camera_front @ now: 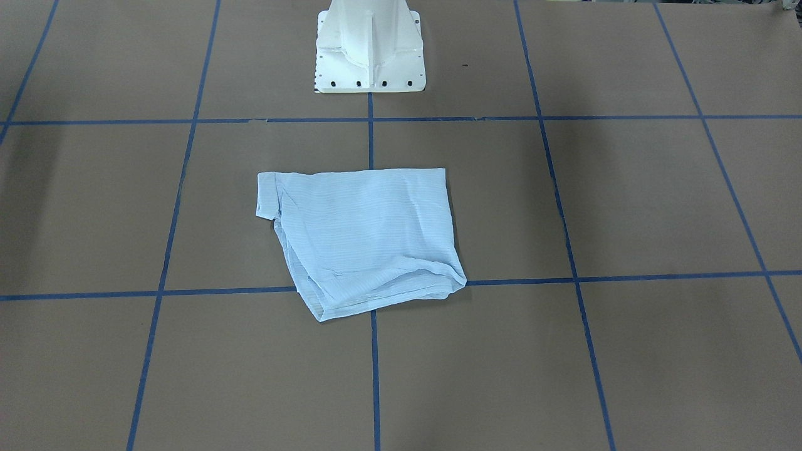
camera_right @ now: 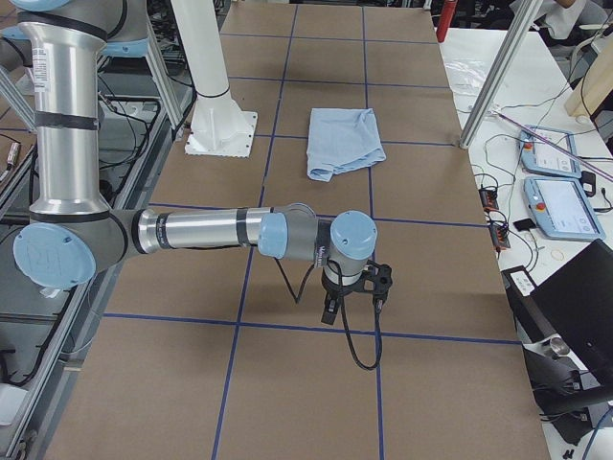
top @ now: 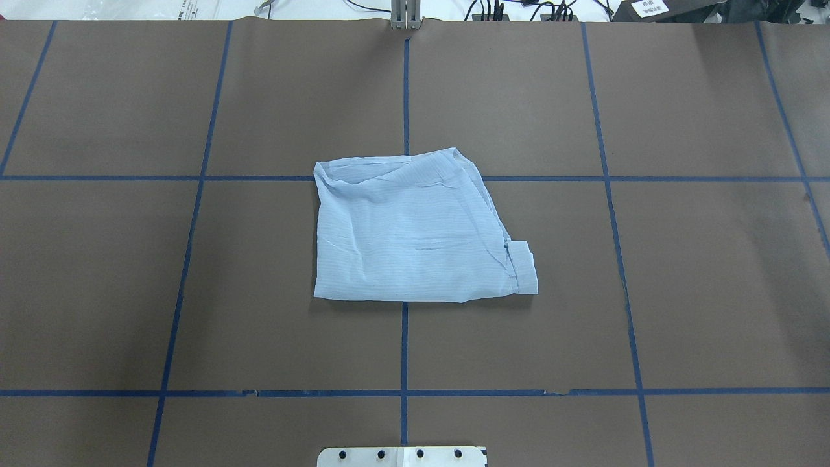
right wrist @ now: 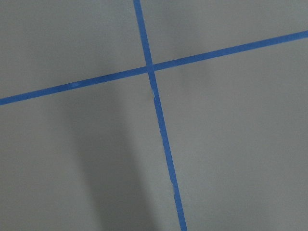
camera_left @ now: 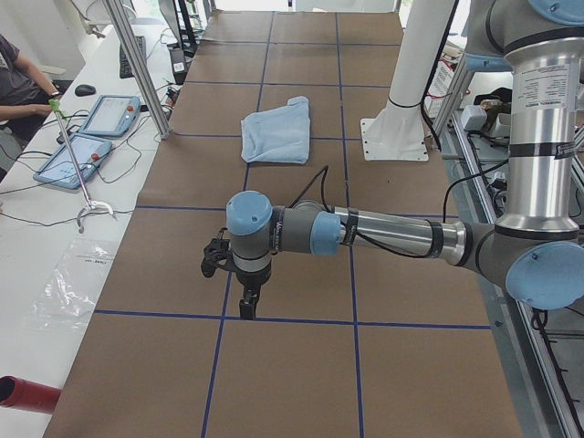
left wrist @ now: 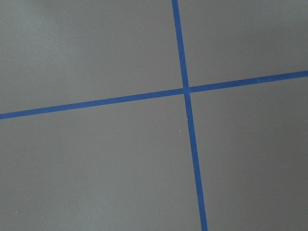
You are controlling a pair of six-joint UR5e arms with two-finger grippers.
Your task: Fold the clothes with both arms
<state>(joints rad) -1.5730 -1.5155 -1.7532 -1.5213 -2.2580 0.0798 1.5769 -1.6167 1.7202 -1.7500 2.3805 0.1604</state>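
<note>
The pale blue striped shirt [camera_front: 363, 238] lies folded into a rough rectangle in the middle of the brown table [top: 130, 292], with a cuff sticking out at one corner [top: 522, 266]. It also shows in the exterior left view [camera_left: 276, 132] and the exterior right view [camera_right: 343, 142]. No arm is near it. My left gripper [camera_left: 248, 306] points down over a blue tape line far to one end. My right gripper [camera_right: 330, 309] points down at the other end. I cannot tell whether either is open or shut. Both wrist views show only table and tape.
The white base block [camera_front: 369, 50] stands behind the shirt. Blue tape lines [top: 404, 97] grid the table. A side desk holds tablets [camera_left: 91, 137] and cables, with a person [camera_left: 14, 87] seated there. Aluminium posts [camera_right: 484, 86] stand at the table's far edge.
</note>
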